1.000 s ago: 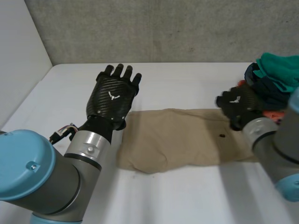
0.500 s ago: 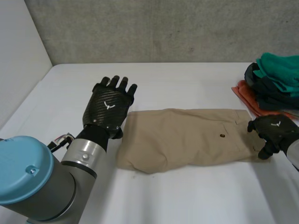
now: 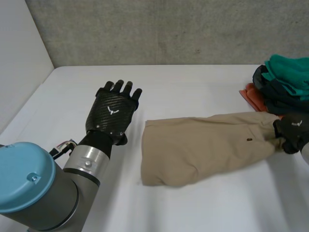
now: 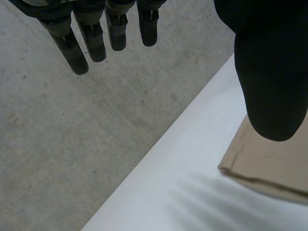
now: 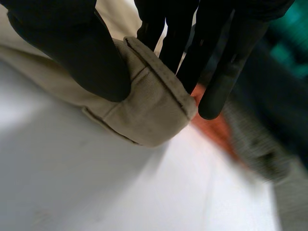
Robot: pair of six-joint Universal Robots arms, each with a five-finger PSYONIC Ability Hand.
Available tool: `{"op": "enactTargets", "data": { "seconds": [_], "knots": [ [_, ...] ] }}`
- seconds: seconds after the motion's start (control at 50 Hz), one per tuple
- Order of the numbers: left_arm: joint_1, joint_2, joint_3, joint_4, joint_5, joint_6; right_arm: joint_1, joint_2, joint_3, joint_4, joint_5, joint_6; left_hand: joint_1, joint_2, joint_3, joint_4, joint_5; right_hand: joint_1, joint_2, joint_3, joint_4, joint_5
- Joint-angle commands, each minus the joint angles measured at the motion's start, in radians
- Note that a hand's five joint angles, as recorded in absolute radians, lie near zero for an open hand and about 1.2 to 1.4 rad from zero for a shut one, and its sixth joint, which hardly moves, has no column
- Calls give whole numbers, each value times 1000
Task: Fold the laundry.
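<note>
Tan folded trousers [image 3: 207,147] lie across the middle of the white table [image 3: 193,208]. My right hand [image 3: 292,133] is at their right end, by the waistband. In the right wrist view its thumb [image 5: 82,53] and fingers [image 5: 216,62] pinch the waistband edge [image 5: 154,96]. My left hand [image 3: 113,111] hovers left of the trousers, fingers straight and spread, touching nothing. The left wrist view has the trousers' near corner [image 4: 269,163] below the thumb [image 4: 272,72], with the fingers [image 4: 96,43] held in the air.
A pile of clothes in teal [image 3: 289,72], dark blue and orange [image 3: 253,96] sits at the table's far right, close behind my right hand. A grey concrete wall [image 3: 169,29] runs along the table's back edge.
My right hand has closed on the waistband end and dragged the trousers to the right. The cloth's left edge has slid away from my left hand, which has lowered slightly.
</note>
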Motion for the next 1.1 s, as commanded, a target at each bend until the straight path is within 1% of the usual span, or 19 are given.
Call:
{"op": "enactTargets", "data": {
  "seconds": [0.02,0.14,0.2,0.22,0.34,0.48,0.5,0.52,0.56,0.58,0.64,0.66,0.72,0.8,0.86,0.94,0.96,1.04,1.1],
  "knots": [
    [9,32,-20,-23,-1,0,285,-41,-87,-30,22,-83,-15,-26,-32,-24,-43,547,264,249,201,242],
    [22,64,-51,-23,-1,0,548,9,-167,-105,8,-179,-15,-26,-32,-24,-43,547,264,249,201,242],
    [38,83,-66,-23,-1,-1,669,98,-205,-106,-18,-222,-15,-26,-32,-24,-43,547,264,249,201,242],
    [41,87,-71,-23,-1,-1,720,143,-219,-99,-48,-241,-15,-26,-32,-24,-43,547,264,249,201,242],
    [65,104,-91,-24,0,-1,789,238,-228,-83,-155,-272,-15,-26,-32,-24,-43,547,264,249,201,242],
    [87,101,-85,-23,6,-1,782,191,-227,-96,-238,-171,-15,-26,-32,-24,-43,501,219,204,155,197],
    [88,101,-79,-23,6,-1,768,139,-225,-96,-245,-110,-15,-26,-32,-24,-43,114,-168,-183,-232,-190],
    [88,98,-76,-21,6,-1,759,105,-218,-97,-248,-60,-15,-26,-32,-24,-43,-148,-431,-446,-494,-453],
    [87,93,-65,-18,8,-1,740,60,-209,-102,-246,26,-15,-26,-32,-24,-43,-458,-740,-755,-804,-762],
    [85,90,-51,-17,8,-1,723,24,-207,-105,-233,131,-15,-26,-32,-24,-43,-675,-958,-973,-1021,-980],
    [81,80,-8,-12,8,-3,697,-3,-218,-90,-217,266,-15,-26,-32,-24,-43,-675,-958,-973,-1021,-980],
    [79,72,1,-11,8,-5,668,-19,-216,-70,-200,355,-15,-26,-32,-24,-43,-675,-958,-973,-1021,-980],
    [61,12,65,-11,6,-29,602,-64,-224,-6,-161,470,-15,-25,-31,-23,-42,-675,-958,-973,-1021,-980],
    [-7,-73,179,-26,6,-76,512,-69,-265,112,-110,543,-12,-22,-28,-20,-39,-675,-958,-973,-1021,-980],
    [-40,-140,245,-43,8,-115,490,-27,-305,183,-96,558,3,-7,-13,-5,-24,-675,-958,-973,-1021,-980],
    [-76,-245,352,-161,6,-164,490,74,-391,282,-90,558,6,-4,-10,-2,-21,-675,-958,-973,-1021,-980],
    [-85,-287,393,-226,6,-181,489,113,-426,315,-90,551,0,-10,-16,-8,-27,-675,-958,-973,-1021,-980],
    [-96,-385,469,-383,6,-233,485,206,-491,363,-93,545,-6,-16,-22,-14,-33,-675,-958,-973,-1021,-980],
    [-94,-425,497,-449,6,-250,485,262,-511,372,-90,528,0,-10,-16,-8,-27,-675,-958,-973,-1021,-980]
  ]
}}
